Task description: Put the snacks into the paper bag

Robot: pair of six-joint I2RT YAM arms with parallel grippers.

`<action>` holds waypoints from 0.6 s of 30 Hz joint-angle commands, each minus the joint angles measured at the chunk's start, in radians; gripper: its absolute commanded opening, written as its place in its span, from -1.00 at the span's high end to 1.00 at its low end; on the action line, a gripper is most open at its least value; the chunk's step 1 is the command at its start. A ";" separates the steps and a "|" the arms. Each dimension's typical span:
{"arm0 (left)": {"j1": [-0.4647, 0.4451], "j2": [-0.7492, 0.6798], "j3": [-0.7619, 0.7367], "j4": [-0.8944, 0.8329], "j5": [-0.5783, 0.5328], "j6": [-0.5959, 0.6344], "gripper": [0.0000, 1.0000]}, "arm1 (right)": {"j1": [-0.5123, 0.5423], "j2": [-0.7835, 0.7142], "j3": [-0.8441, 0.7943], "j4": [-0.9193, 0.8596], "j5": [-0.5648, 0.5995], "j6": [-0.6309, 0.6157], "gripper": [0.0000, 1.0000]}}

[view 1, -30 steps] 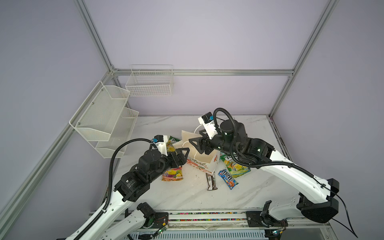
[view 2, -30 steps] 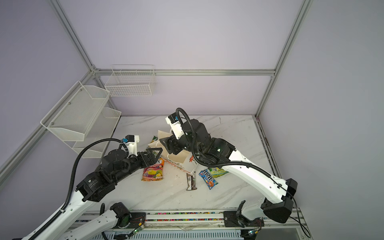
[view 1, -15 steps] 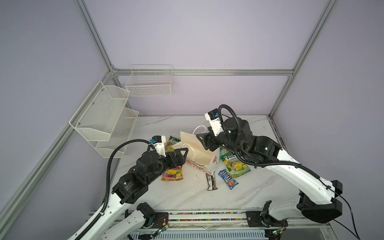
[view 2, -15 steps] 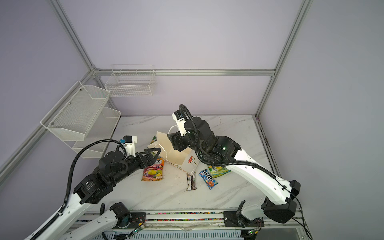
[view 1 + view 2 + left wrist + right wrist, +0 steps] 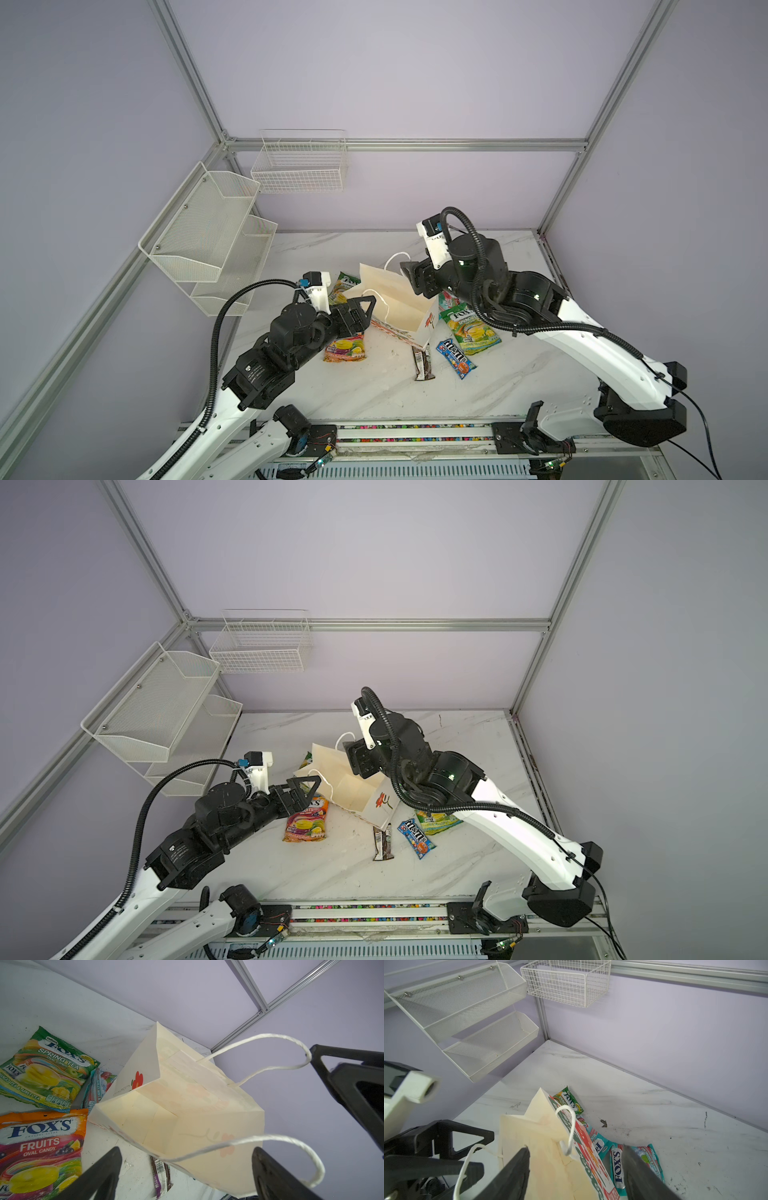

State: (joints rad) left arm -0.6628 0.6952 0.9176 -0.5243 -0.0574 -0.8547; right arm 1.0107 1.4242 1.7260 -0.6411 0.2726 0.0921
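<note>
The paper bag point(image 5: 399, 307) point(image 5: 353, 789) point(image 5: 187, 1105) point(image 5: 542, 1147) leans at mid-table, its mouth facing my left gripper point(image 5: 365, 311) point(image 5: 309, 794) point(image 5: 187, 1153), which is open just outside it by the near cord handle point(image 5: 239, 1140). My right gripper point(image 5: 409, 278) point(image 5: 355, 758) point(image 5: 575, 1148) is open astride the bag's far wall, holding nothing. Snacks lie around the bag: an orange-purple pouch point(image 5: 345, 349) point(image 5: 39, 1147), green pouches point(image 5: 469, 332) point(image 5: 45, 1072), teal pouches point(image 5: 616, 1163), the M&M's packet point(image 5: 456, 357) and the brown bar point(image 5: 423, 363).
White wire baskets point(image 5: 208, 232) point(image 5: 301, 168) hang on the left and back walls above the marble table point(image 5: 374, 399). The two arms come close together over the bag. Frame rails run along the table's edges.
My right gripper has drawn back to the right, from over the bag's mouth to its far wall. The bag still leans almost as before. The left gripper has barely moved.
</note>
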 commanded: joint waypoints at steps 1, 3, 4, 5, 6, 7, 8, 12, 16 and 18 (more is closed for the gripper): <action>-0.004 -0.029 -0.039 0.032 0.007 -0.008 -0.93 | 0.005 0.067 0.025 0.016 -0.007 -0.026 -0.36; -0.006 -0.039 -0.036 0.022 0.008 -0.009 -0.93 | 0.005 0.101 0.049 0.014 -0.001 -0.031 -0.10; -0.006 -0.044 -0.033 0.011 0.008 -0.009 -0.93 | 0.003 0.111 0.058 0.017 0.007 -0.030 0.14; -0.007 -0.050 -0.029 -0.003 0.008 -0.009 -0.93 | 0.004 0.118 0.066 0.020 0.015 -0.032 0.39; -0.006 -0.058 -0.025 -0.020 0.008 -0.009 -0.93 | 0.005 0.120 0.071 0.025 0.016 -0.033 0.55; -0.006 -0.068 -0.021 -0.038 0.008 -0.008 -0.93 | 0.004 0.122 0.077 0.034 0.016 -0.035 0.71; -0.006 -0.082 -0.017 -0.061 0.008 -0.008 -0.93 | 0.004 0.126 0.082 0.037 0.018 -0.038 0.84; -0.007 -0.139 0.025 -0.164 0.015 -0.020 -0.99 | 0.004 0.139 0.108 0.033 0.019 -0.039 1.00; -0.011 -0.152 0.091 -0.233 0.047 -0.021 -1.00 | 0.004 0.148 0.111 0.050 -0.036 -0.024 1.00; -0.016 -0.136 0.103 -0.241 0.069 -0.029 -1.00 | 0.005 0.154 0.111 0.058 -0.053 -0.003 1.00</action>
State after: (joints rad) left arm -0.6662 0.5369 0.9272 -0.7238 -0.0334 -0.8642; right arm 1.0107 1.5749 1.8194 -0.6147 0.2527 0.0647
